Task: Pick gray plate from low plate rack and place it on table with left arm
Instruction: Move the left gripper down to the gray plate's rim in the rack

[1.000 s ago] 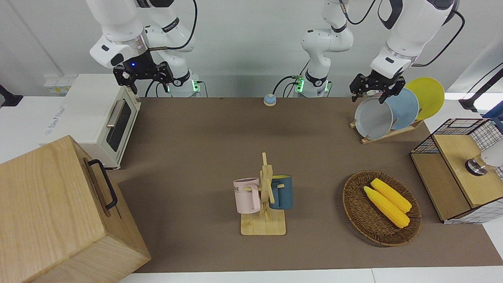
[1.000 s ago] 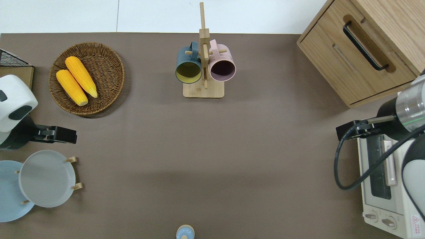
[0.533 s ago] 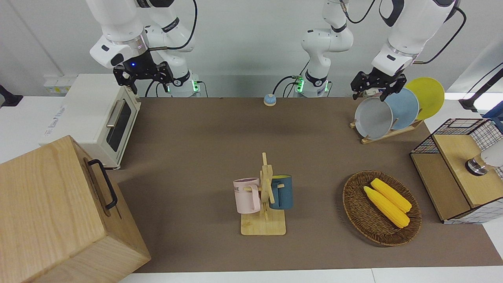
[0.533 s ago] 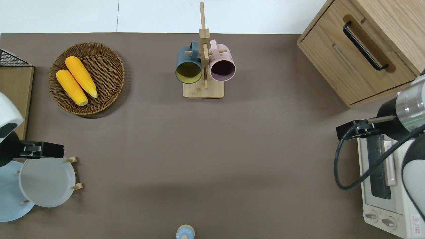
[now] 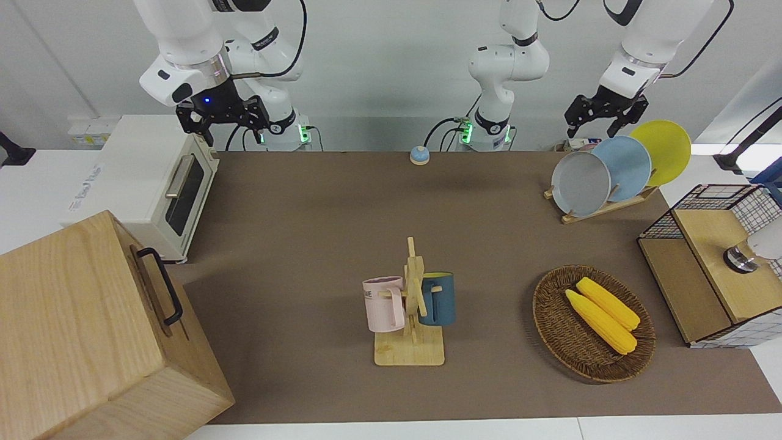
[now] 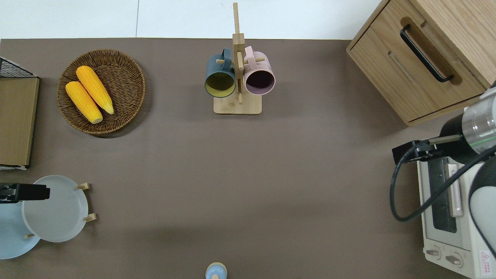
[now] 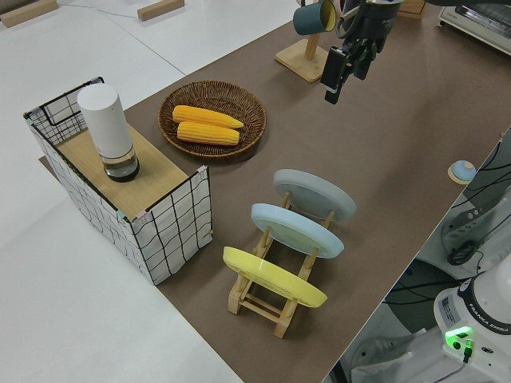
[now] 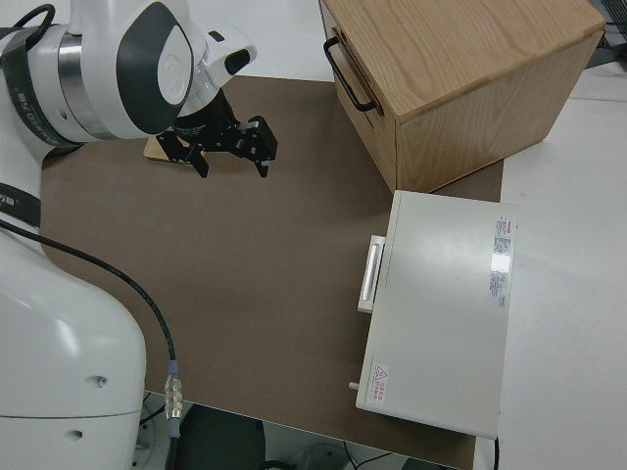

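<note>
The gray plate (image 5: pixel 580 183) leans in the low plate rack (image 5: pixel 602 209) at the left arm's end of the table (image 5: pixel 305 214); it is the plate nearest the table's middle. It also shows in the overhead view (image 6: pixel 54 211) and the left side view (image 7: pixel 314 195). My left gripper (image 5: pixel 591 131) is open and empty, up in the air. In the overhead view the left gripper (image 6: pixel 23 192) is over the gray plate's rim toward the left arm's end. It touches no plate. My right gripper (image 5: pixel 223 119) is open, and that arm is parked.
A light blue plate (image 5: pixel 628 166) and a yellow plate (image 5: pixel 665 150) lean in the same rack. A wicker basket with two corn cobs (image 5: pixel 592 324), a mug tree (image 5: pixel 412 305), a wire crate (image 5: pixel 715 263), a toaster oven (image 5: pixel 153 177) and a wooden cabinet (image 5: pixel 91 330) stand around the table.
My left gripper has moved level toward the robots and the left arm's end. The gray plate stays in the rack. The right arm has not moved.
</note>
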You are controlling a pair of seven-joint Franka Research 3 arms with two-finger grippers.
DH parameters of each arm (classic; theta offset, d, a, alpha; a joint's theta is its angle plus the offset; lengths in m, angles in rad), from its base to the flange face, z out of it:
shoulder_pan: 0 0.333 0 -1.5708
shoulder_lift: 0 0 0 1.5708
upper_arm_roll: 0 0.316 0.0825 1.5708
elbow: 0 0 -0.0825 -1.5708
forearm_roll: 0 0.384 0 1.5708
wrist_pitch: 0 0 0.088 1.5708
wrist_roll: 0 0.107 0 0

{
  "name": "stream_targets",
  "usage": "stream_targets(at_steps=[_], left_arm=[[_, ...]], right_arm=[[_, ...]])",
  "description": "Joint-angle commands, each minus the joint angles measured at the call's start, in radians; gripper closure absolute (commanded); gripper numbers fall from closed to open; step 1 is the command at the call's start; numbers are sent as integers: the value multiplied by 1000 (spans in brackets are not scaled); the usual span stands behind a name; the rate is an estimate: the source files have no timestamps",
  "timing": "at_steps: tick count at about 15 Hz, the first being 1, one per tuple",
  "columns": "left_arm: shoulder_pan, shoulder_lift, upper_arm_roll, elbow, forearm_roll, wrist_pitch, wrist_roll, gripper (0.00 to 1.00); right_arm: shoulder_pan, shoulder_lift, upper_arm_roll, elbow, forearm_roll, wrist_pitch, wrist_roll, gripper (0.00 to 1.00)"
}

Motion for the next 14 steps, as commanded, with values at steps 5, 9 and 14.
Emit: stream_targets(at_steps=[5, 9, 14], left_arm=[[53, -62, 39, -185, 66, 181, 26, 0], [59, -62, 75, -255, 97, 246, 25, 0], [81, -62, 80, -352, 102, 327, 6, 0]], right_arm=[[-26, -2, 22, 9, -6, -13, 12, 17], [-26, -2, 22, 9, -6, -13, 12, 17], [-26, -2, 22, 9, -6, -13, 12, 17]])
